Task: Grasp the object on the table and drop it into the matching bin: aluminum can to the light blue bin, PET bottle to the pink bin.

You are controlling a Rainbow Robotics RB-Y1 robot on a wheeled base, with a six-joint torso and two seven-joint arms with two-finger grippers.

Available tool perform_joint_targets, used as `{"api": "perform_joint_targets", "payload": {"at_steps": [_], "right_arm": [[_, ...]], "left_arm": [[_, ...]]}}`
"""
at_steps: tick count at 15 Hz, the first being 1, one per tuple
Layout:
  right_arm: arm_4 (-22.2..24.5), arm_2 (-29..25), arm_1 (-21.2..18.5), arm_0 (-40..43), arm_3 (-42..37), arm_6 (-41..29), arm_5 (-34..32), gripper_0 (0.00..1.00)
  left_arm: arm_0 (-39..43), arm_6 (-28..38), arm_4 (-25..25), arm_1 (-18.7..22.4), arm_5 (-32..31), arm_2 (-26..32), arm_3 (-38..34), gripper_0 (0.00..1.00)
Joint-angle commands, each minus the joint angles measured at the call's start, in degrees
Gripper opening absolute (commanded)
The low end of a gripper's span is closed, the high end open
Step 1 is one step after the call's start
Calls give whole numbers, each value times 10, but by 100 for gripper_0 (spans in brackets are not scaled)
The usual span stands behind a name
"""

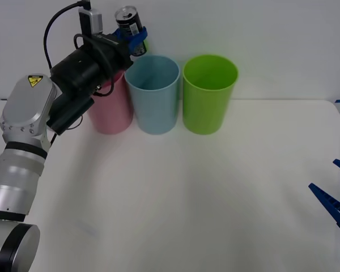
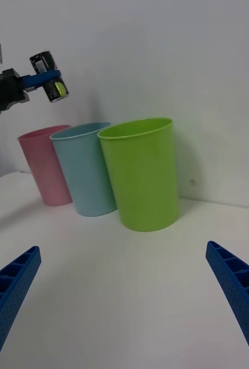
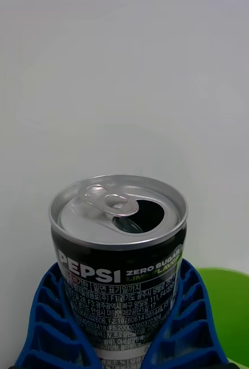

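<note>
My left gripper is shut on the aluminum can, a small dark-labelled can with an opened silver top. It holds the can in the air above the rims of the pink bin and the light blue bin, over the blue bin's near-left rim. From the right wrist, the can hangs high above the pink bin and the light blue bin. Well above the table's right edge, my right gripper rests open and holds nothing.
A lime green bin stands right of the blue one, all three in a row along the back wall. The left arm's black wrist and cable reach over the pink bin. White tabletop stretches in front of the bins.
</note>
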Motion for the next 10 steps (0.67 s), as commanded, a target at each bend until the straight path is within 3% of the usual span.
{"api": "perform_joint_targets", "payload": {"at_steps": [1, 8, 10], "right_arm": [[0, 0, 0, 0, 0, 0, 0, 100], [0, 0, 0, 0, 0, 0, 0, 100], [0, 0, 0, 0, 0, 0, 0, 100]], "left_arm": [[-19, -2, -9, 0, 7, -5, 17, 1], [-21, -3, -13, -1, 15, -15, 19, 1], [-21, -3, -12, 0, 15, -17, 19, 9]]}}
